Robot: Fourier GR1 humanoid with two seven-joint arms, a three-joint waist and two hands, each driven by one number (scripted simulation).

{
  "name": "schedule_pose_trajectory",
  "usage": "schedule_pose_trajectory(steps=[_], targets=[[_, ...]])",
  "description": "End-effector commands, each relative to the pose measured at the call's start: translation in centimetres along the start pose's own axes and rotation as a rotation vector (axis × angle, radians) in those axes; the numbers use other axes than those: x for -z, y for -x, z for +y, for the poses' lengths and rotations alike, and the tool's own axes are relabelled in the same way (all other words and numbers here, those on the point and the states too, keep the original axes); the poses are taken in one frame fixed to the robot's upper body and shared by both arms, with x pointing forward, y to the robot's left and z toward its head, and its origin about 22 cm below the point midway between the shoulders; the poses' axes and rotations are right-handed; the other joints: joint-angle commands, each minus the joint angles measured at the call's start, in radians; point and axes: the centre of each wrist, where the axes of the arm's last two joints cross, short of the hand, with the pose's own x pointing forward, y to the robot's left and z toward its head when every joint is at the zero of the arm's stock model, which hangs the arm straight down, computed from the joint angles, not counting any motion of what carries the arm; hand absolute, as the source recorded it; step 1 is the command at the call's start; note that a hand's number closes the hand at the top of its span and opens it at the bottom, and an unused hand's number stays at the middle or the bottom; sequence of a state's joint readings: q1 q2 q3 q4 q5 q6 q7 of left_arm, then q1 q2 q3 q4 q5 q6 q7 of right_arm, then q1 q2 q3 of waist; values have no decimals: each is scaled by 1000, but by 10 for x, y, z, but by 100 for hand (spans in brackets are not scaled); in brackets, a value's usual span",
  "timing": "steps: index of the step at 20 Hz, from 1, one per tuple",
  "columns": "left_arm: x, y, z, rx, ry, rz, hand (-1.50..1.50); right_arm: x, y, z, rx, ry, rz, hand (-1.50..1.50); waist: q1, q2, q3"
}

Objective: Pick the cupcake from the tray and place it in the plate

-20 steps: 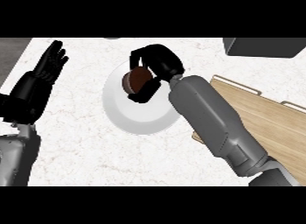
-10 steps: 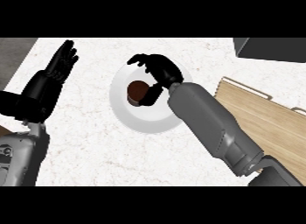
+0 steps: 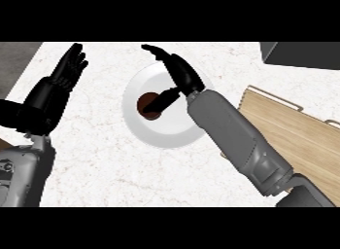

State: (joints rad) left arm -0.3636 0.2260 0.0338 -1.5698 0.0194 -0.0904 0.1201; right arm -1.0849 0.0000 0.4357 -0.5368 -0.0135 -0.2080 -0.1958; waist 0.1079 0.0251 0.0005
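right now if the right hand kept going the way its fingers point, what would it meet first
Probably nothing. The right hand is open over the plate, fingers aimed up and left past its far rim. Beyond lies bare counter to the picture's edge. The cupcake sits behind, under the thumb. Height is unclear.

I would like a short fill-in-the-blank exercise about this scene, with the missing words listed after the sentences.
1. The cupcake lies on the white ____.
2. The right hand above the plate has its fingers ____.
3. The wooden tray lies toward the robot's ____ side of the plate.
4. The left hand rests open at the view's ____ side, fingers up.

Missing words: plate; open; right; left
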Motion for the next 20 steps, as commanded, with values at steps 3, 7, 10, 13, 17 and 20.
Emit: schedule_pose_trajectory(steps=[3,7,10,13,17,20], targets=[[-3,8,-3,6,-24,7,0,4,1,-10,205,86,-16,-150,-37,-7,0],[-6,-1,24,5,-68,22,0,9,9,-23,277,76,27,-150,-69,-14,0],[-17,8,35,14,-71,24,0,-9,44,-69,296,150,20,-150,-70,-12,0],[-23,6,28,24,-60,19,0,-16,57,-93,322,153,7,-150,-60,-9,0],[-20,3,20,-3,-57,22,0,-33,78,-122,313,156,-18,-150,-62,-8,1],[-22,7,19,8,-67,10,0,-53,92,-160,302,166,-26,-150,-62,-7,1]])
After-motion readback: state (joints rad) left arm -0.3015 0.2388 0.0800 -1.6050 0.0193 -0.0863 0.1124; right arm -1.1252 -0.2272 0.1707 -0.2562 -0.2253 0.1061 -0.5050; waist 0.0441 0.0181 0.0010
